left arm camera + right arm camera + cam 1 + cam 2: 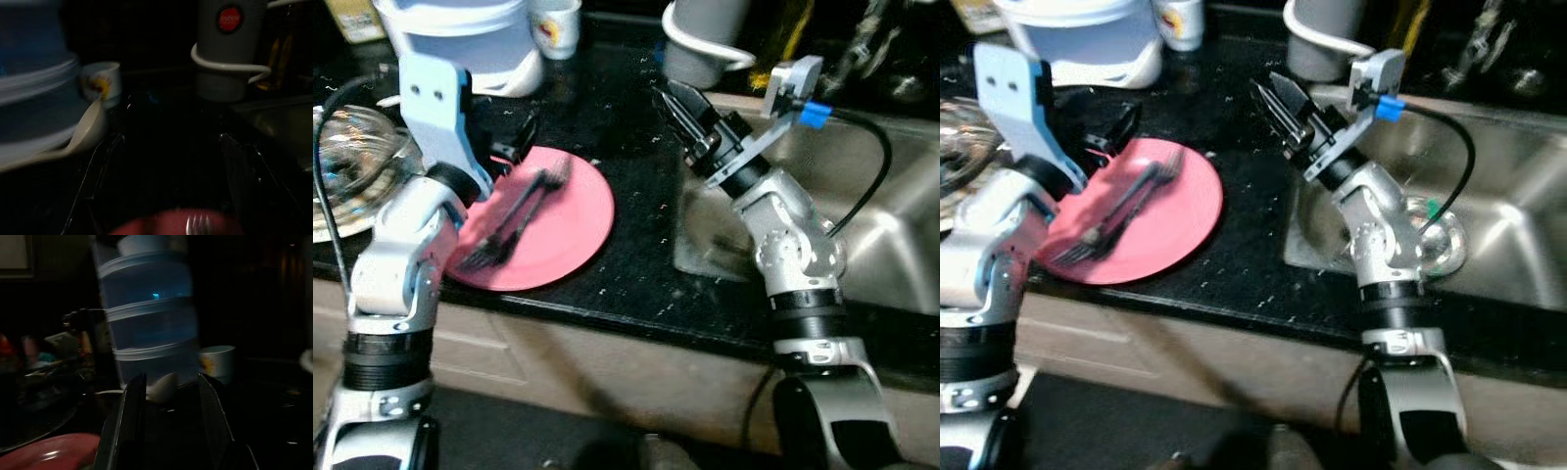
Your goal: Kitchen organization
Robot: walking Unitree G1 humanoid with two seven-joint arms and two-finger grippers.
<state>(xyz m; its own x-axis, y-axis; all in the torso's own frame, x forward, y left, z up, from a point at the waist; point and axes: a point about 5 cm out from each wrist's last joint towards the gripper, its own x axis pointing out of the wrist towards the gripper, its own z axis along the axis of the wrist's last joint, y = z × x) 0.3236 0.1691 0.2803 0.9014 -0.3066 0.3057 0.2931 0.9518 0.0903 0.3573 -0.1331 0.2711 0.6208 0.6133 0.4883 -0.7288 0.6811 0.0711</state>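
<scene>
Sink: one steel basin at the right, set in the black counter.
Stacked containers: one pale blue pile at the far left of the counter, with a white spoon lying at its foot.
Pink plate: one, near the front edge of the counter at the left, carrying two dark forks that lie side by side.
Right gripper: raised over the counter between plate and sink, fingers parted a little, nothing between them; the arm bends up from the near edge.
Left gripper: raised at the far rim of the plate, fingers spread apart and empty, forearm tilted forward.
Canister and cup: one big grey canister far behind, one small white cup beside the containers.
</scene>
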